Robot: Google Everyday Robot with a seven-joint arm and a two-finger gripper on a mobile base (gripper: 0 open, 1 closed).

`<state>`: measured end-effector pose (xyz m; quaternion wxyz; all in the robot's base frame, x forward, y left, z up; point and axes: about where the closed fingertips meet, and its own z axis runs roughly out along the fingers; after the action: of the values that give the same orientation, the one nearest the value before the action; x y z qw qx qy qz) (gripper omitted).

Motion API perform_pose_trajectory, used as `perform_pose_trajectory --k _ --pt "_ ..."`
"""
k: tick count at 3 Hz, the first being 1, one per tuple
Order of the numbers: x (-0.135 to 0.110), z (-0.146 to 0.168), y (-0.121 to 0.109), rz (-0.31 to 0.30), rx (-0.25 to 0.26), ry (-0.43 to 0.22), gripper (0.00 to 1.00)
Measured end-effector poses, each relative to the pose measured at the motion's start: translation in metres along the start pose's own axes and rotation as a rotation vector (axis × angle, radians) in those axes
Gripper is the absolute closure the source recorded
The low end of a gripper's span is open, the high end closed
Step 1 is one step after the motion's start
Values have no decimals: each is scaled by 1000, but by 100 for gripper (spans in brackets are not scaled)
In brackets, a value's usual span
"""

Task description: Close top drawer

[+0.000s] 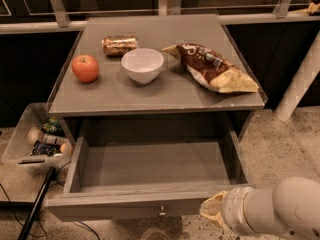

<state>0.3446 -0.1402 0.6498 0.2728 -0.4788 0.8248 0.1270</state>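
Against the dark back wall stands a grey wooden table (150, 96). Beneath its front edge the top drawer (150, 166) is pulled fully out, its inside bare. Its plain flat front faces the camera along the bottom of the view. At the bottom right corner a white robot arm (285, 211) reaches in. The yellowish gripper (214, 211) sits just beside the right end of the drawer front. It is pressed together.

A brown and yellow chip bag (215, 69) lies along the tabletop's right edge. A clear plastic bin (17, 144) of bottles sits on the floor to the left. A white bowl (142, 64) stands mid-table, a red apple (85, 68) near the left edge and a shiny gold-brown can (120, 44) towards the back. A small round metal knob (161, 213) marks the drawer front's centre.
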Motion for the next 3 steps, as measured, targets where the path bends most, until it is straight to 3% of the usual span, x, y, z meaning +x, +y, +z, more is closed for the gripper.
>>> perform_pose_trajectory --k 1,3 --pt "2 25 -7 -1 -3 12 100" --pt "2 25 -7 -1 -2 12 59"
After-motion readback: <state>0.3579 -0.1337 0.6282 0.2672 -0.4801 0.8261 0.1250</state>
